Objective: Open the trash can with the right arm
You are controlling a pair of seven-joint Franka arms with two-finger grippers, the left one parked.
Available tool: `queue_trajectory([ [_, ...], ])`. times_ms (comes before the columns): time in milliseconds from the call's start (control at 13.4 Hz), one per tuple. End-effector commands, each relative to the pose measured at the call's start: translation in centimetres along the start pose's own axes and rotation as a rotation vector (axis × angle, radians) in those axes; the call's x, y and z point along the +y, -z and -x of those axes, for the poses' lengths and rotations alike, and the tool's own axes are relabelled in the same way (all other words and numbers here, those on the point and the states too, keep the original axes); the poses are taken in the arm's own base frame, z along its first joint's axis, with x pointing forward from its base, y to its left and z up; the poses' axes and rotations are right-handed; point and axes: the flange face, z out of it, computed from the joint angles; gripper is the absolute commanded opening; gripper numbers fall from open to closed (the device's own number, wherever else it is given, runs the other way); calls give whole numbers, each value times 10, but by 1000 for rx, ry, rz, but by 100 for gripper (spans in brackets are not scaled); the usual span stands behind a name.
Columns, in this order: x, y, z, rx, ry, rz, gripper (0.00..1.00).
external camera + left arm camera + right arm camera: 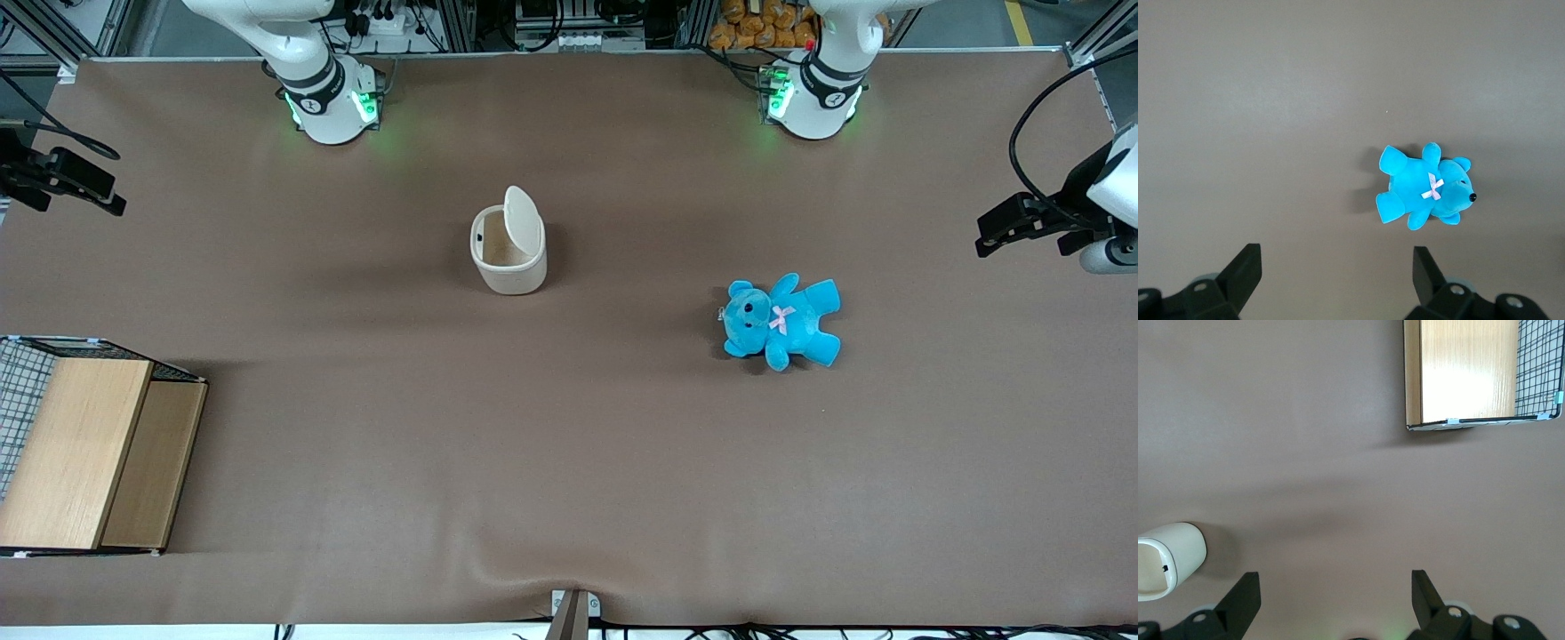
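Observation:
The cream-white trash can (508, 258) stands near the middle of the table with its flip lid (523, 220) tipped up on edge, so the inside shows. In the right wrist view the trash can (1170, 559) shows its open mouth at the frame's edge. My right arm's gripper (105, 197) hangs at the working arm's end of the table, well apart from the trash can. It is open (1335, 590) with only bare table cover between its fingers.
A blue teddy (781, 322) lies on its back toward the parked arm's end, nearer the front camera than the trash can. A wood-panelled wire-mesh box (80, 449) sits at the working arm's end by the table's front edge.

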Motion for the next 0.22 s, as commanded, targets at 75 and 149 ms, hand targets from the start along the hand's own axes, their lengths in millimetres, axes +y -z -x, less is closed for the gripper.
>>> queue_trajectory([
  [75,5,5,-3,-4,8,1,100],
  [149,5,5,-3,-6,8,1,100],
])
